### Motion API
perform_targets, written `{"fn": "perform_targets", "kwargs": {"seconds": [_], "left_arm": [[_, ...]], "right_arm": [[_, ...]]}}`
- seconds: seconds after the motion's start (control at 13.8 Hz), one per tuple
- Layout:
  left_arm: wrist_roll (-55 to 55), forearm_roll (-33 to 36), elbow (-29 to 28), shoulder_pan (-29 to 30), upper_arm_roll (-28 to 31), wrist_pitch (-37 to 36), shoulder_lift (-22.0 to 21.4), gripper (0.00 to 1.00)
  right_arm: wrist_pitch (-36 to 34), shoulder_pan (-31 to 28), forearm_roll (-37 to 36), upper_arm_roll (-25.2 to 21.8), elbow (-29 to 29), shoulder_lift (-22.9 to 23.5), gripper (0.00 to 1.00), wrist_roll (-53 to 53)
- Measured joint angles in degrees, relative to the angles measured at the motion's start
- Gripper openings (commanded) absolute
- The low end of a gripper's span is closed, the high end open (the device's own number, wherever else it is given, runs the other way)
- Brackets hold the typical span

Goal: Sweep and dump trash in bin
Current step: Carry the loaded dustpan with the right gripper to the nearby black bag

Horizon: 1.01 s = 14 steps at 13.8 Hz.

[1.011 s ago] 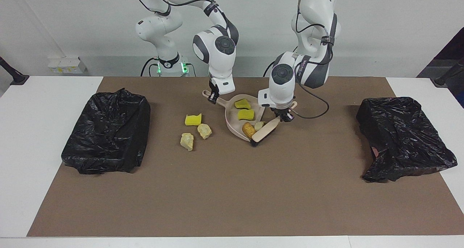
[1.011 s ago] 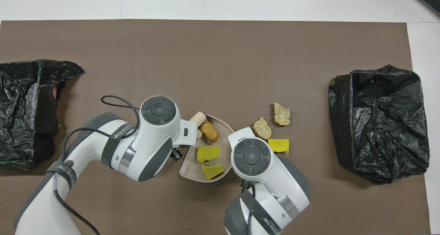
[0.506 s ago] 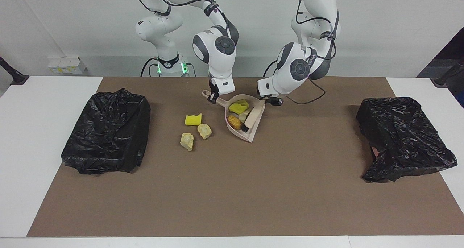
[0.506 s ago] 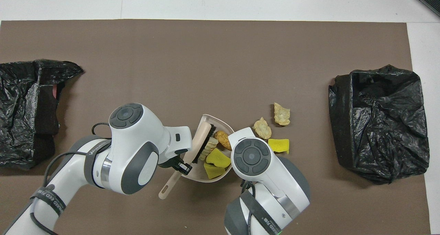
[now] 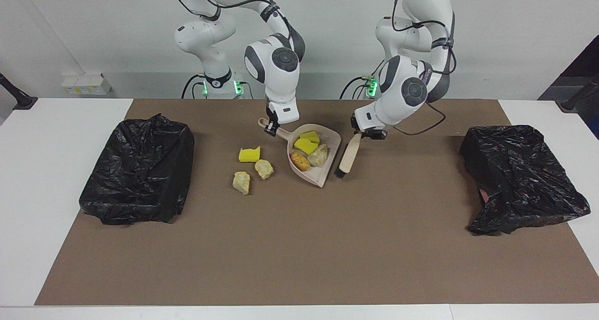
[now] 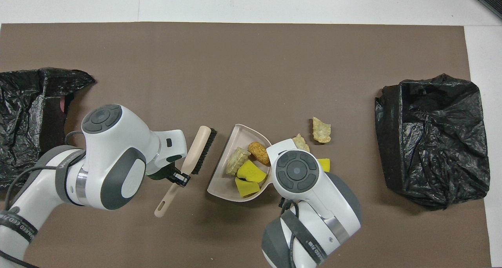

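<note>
Bright, even light from above, soft short shadows under the dustpan (image 5: 323,170) and brush (image 6: 198,150), dull sheen on the black bags (image 5: 135,170), white bench (image 5: 37,179) edges near glare, both views sharp, no visible blur or warping.

Four scraps (image 5: 307,150) in the dustpan (image 5: 327,170), three scraps (image 5: 252,165) beside it.

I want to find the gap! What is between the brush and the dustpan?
Only bare brown mat, clearest overhead, lies between the beige black-bristled brush and the beige plastic dustpan.
</note>
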Motion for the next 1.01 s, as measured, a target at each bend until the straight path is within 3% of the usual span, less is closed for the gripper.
{"fn": "perform_targets", "kwargs": {"seconds": [0.22,0.43,0.79,1.01], "left_arm": [[-3.71,2.1,-0.29,0.13,-0.04,-0.06,-0.24,0.0],[-13.75,2.63,-1.93,-1.22,-0.61,1.27,-0.9,0.0],[-37.46,2.77,-3.66,-15.09,-1.68,4.15,-3.31,0.0],[-50.14,2.86,-4.69,-23.61,-1.94,5.79,-4.1,0.0]], "right_arm": [[-0.5,-4.32,-0.04,-0.14,2.21,-2.19,0.0,-2.31],[-6.14,-12.75,-0.03,-0.52,5.38,-7.67,0.0,-9.64],[-17.41,-30.66,-0.31,-1.55,11.05,-13.48,0.0,-28.14],[-18.26,-42.81,-0.94,-3.12,11.57,-13.46,0.0,-39.74]]}}
